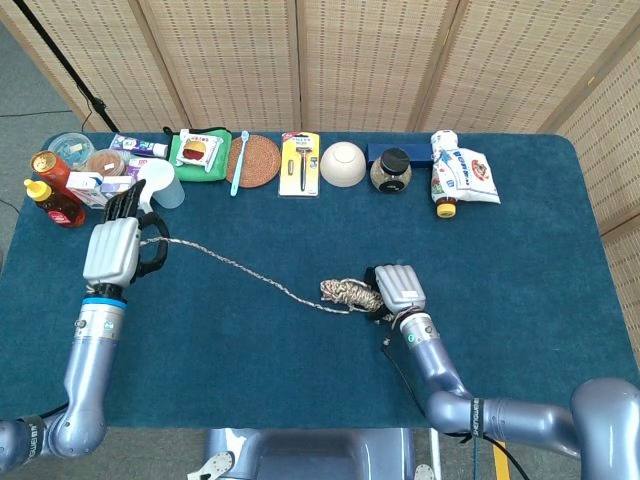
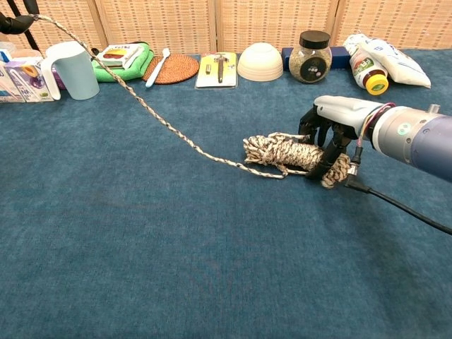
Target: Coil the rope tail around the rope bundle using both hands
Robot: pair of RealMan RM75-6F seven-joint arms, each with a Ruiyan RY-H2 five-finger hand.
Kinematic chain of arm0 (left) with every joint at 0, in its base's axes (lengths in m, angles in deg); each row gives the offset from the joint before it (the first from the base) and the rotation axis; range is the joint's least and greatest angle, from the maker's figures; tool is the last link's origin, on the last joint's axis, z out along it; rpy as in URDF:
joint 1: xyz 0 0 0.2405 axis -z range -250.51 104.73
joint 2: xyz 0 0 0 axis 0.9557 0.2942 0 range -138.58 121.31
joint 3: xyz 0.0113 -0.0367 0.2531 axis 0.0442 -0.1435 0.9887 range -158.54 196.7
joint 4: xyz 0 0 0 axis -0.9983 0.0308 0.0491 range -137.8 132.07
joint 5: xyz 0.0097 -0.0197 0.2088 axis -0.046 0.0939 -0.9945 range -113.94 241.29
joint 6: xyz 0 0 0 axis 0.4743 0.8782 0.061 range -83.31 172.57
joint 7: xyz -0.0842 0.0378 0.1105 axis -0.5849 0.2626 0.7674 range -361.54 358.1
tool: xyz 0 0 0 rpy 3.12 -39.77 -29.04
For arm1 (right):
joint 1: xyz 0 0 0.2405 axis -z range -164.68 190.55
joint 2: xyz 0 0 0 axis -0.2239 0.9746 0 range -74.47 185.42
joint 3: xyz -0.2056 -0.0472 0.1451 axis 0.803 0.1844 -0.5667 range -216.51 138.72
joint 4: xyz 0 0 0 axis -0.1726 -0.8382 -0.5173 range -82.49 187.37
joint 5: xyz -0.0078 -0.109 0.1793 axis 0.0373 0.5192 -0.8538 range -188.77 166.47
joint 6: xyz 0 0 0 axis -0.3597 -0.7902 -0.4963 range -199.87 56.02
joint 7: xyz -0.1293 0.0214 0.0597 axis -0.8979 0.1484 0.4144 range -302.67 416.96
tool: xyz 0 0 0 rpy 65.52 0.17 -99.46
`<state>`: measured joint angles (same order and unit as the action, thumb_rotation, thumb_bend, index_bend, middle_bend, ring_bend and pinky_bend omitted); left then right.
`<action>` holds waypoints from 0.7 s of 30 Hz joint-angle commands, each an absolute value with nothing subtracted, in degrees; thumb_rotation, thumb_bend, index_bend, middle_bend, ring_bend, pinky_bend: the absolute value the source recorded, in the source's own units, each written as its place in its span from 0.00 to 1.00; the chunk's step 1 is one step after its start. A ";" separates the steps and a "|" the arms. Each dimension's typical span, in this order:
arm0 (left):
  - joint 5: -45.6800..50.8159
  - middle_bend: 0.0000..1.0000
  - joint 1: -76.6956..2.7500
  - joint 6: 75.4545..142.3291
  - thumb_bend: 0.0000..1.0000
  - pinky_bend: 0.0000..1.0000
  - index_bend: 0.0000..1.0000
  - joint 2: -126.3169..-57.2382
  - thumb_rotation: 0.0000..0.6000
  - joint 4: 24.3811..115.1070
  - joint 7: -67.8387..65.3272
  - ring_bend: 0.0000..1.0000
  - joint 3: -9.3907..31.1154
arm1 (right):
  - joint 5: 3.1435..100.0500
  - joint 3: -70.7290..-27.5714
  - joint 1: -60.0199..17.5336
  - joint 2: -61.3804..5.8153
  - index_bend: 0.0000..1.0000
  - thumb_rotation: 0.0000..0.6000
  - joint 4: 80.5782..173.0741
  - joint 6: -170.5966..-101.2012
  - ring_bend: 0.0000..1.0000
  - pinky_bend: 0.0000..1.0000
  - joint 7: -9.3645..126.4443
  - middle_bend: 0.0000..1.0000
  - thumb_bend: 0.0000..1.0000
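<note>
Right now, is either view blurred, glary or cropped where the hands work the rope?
Head view: evenly lit, sharp, both hands and whole rope tail visible. Chest view: rope bundle and right hand sharp with soft shadows; left hand cropped at the corner.

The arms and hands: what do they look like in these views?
Both arms are glossy silver-grey tubes. The left hand and right hand have pale grey backs and black fingers. Small green marks dot the right wrist, a light blue band rings the left; a black cable trails from the right wrist.

One bowl (image 1: 342,163) (two hands (image 1: 112,250))
</note>
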<state>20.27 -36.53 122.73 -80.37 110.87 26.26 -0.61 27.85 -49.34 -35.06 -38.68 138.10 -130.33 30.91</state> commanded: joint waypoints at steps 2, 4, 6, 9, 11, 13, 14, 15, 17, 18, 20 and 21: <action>19.98 0.00 -36.46 122.75 0.45 0.00 0.57 -80.40 1.00 111.24 26.15 0.00 -0.50 | 29.16 -49.25 -34.58 -39.32 0.52 1.00 137.13 -130.51 0.42 0.59 31.36 0.49 0.16; 19.72 0.00 -36.46 122.84 0.45 0.00 0.57 -80.28 1.00 111.57 26.04 0.00 -0.50 | 29.81 -49.41 -34.40 -39.41 0.53 1.00 137.09 -130.51 0.42 0.59 31.56 0.49 0.23; 19.40 0.00 -36.53 122.94 0.45 0.00 0.57 -80.06 1.00 112.12 25.73 0.00 -0.56 | 30.68 -49.61 -34.32 -39.24 0.53 1.00 137.40 -130.60 0.43 0.61 31.61 0.50 0.27; 18.74 0.00 -36.77 122.96 0.45 0.00 0.57 -79.35 1.00 113.52 25.27 0.00 -0.53 | 32.19 -49.69 -34.57 -38.66 0.54 1.00 138.21 -130.84 0.43 0.63 30.67 0.50 0.31; 18.35 0.00 -36.96 122.85 0.45 0.00 0.57 -78.75 1.00 114.74 24.90 0.00 -0.51 | 32.61 -49.87 -35.03 -38.45 0.54 1.00 138.60 -131.00 0.45 0.65 29.48 0.51 0.33; 17.70 0.00 -37.25 122.62 0.45 0.00 0.57 -77.83 1.00 116.61 24.40 0.00 -0.39 | 32.33 -50.43 -35.82 -38.35 0.54 1.00 139.19 -131.25 0.47 0.70 27.66 0.53 0.38; 17.43 0.00 -37.39 122.59 0.45 0.00 0.57 -77.43 1.00 117.32 24.21 0.00 -0.35 | 31.97 -50.70 -36.12 -38.35 0.54 1.00 139.43 -131.38 0.48 0.71 26.92 0.54 0.40; 17.18 0.00 -37.47 122.61 0.45 0.00 0.57 -77.18 1.00 117.82 24.10 0.00 -0.34 | 31.75 -50.90 -36.37 -38.36 0.55 1.00 139.58 -131.49 0.49 0.74 26.37 0.55 0.42; 16.35 0.00 -37.64 122.81 0.45 0.00 0.57 -76.44 1.00 119.35 23.97 0.00 -0.34 | 30.82 -51.55 -37.19 -38.47 0.56 1.00 139.95 -131.70 0.50 0.77 24.66 0.57 0.45; 16.06 0.00 -37.67 122.93 0.45 0.00 0.57 -76.12 1.00 120.14 23.95 0.00 -0.42 | 30.32 -51.85 -37.62 -38.53 0.57 1.00 140.10 -131.76 0.51 0.78 23.83 0.57 0.47; 15.58 0.00 -37.31 123.39 0.45 0.00 0.57 -75.38 1.00 122.33 24.36 0.00 -1.13 | 29.33 -52.53 -38.70 -38.69 0.58 1.00 140.79 -131.70 0.52 0.80 22.08 0.58 0.49; 15.90 0.00 -36.97 123.58 0.45 0.00 0.57 -75.15 1.00 123.29 24.78 0.00 -1.56 | 28.89 -52.70 -39.10 -38.74 0.58 1.00 141.16 -131.84 0.52 0.81 21.24 0.59 0.50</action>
